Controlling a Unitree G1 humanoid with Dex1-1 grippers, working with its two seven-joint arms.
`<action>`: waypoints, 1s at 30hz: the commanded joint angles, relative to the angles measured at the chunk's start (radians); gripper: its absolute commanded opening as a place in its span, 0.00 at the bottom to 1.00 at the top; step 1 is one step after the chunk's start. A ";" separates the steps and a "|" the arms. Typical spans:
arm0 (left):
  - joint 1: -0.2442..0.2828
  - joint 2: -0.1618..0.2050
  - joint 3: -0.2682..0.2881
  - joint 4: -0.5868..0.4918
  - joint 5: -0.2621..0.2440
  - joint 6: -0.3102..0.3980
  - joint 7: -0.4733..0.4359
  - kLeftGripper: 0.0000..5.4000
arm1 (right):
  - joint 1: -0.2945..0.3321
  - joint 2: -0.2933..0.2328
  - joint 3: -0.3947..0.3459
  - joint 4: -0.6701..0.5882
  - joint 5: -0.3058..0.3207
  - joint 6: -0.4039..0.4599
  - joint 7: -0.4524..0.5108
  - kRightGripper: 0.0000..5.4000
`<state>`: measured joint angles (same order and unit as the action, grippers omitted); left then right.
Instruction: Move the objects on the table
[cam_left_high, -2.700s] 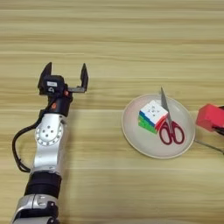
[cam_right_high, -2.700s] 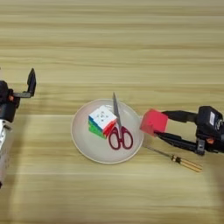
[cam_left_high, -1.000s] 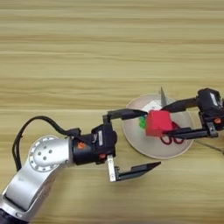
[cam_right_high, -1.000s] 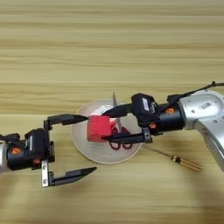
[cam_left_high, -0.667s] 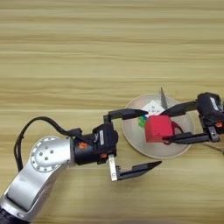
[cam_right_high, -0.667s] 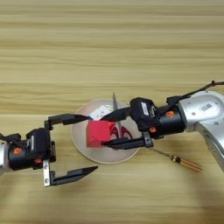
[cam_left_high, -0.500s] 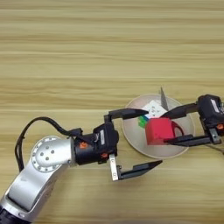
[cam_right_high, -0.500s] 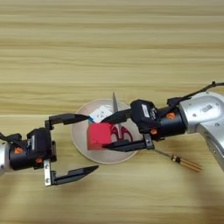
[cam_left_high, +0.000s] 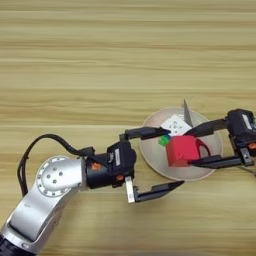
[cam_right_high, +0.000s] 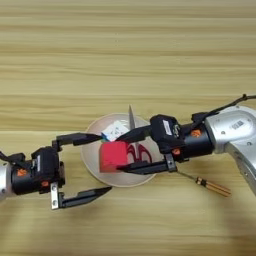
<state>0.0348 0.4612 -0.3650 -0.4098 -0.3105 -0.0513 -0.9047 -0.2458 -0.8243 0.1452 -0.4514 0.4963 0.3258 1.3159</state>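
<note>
Right eye view: red cube (cam_right_high: 113, 156) clamped in right claw (cam_right_high: 120, 151) over plate (cam_right_high: 95, 170).

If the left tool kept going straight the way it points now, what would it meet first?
Likely the plate: the open left tool points right, its fingers straddling the near rim. Just beyond is the red cube held by the right tool. Height unclear.

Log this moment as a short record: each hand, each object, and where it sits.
left hand: open, at the plate's left rim, one finger over the rim, the other outside it
right hand: shut on red cube, over the plate
red cube: held between the right hand's fingers, above the plate
puzzle cube: on the plate, partly hidden
scissors: on the plate, blades pointing away from the robot
plate: round, beige
screwdriver: on the table, right of the plate
</note>
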 joint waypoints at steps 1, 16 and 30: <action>-0.004 0.004 0.001 0.019 0.010 -0.002 -0.006 0.80 | -0.006 -0.015 -0.010 -0.016 0.010 0.015 -0.003 0.43; -0.011 0.000 0.004 0.039 0.008 -0.009 -0.010 0.54 | 0.002 -0.017 -0.014 -0.074 0.040 0.032 -0.007 0.43; -0.008 -0.009 0.006 0.034 0.010 -0.010 -0.012 0.42 | -0.003 -0.017 -0.004 -0.058 0.037 0.029 -0.005 0.43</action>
<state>0.0343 0.4551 -0.3642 -0.3783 -0.3100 -0.0538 -0.9243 -0.2436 -0.8284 0.1399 -0.5106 0.5289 0.3449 1.3070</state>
